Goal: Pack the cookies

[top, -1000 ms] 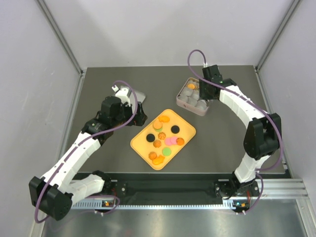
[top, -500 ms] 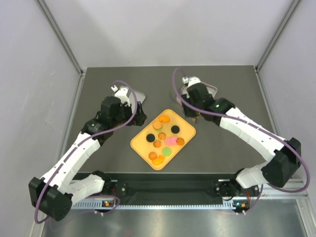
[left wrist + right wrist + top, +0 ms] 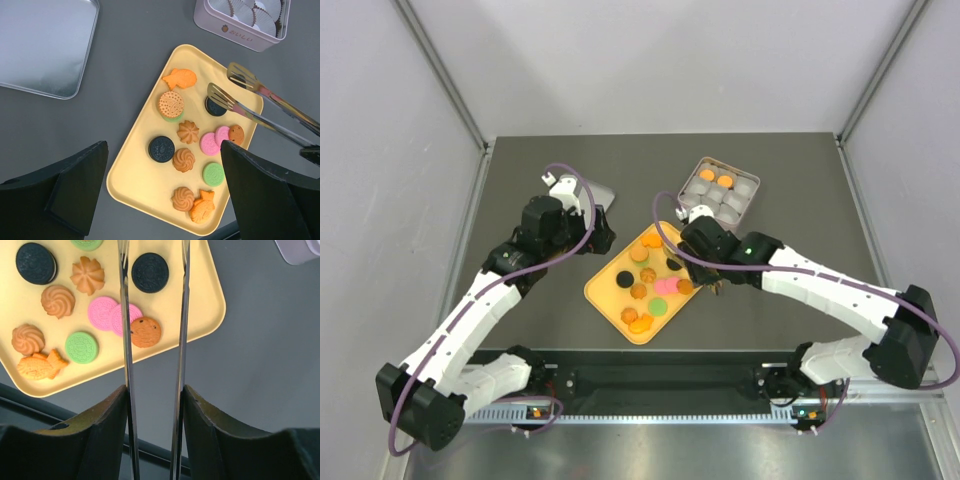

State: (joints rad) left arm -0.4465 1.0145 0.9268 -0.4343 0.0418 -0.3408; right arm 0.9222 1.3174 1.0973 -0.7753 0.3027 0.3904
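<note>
The cookies (image 3: 189, 132) lie loose on a yellow-orange tray (image 3: 131, 172): orange, black, pink and green ones. My right gripper (image 3: 154, 390) is shut on a pair of metal tongs (image 3: 125, 315). The tongs' arms stand apart over the tray, one on each side of a black cookie (image 3: 150, 272). The left wrist view shows the tong tips (image 3: 220, 95) empty beside that black cookie (image 3: 216, 107). My left gripper (image 3: 164, 150) hangs open just off the tray's left side, holding nothing. Two orange cookies (image 3: 716, 178) sit in the pink tin (image 3: 752, 186).
The pink tin with grey paper cups (image 3: 235, 35) stands behind the tray to the right. A flat silver lid (image 3: 45, 45) lies on the dark table at the back left. Grey walls close in both sides.
My right arm has swung from over the pink tin down and left, bringing the tongs over the tray. The left arm has stayed put.
</note>
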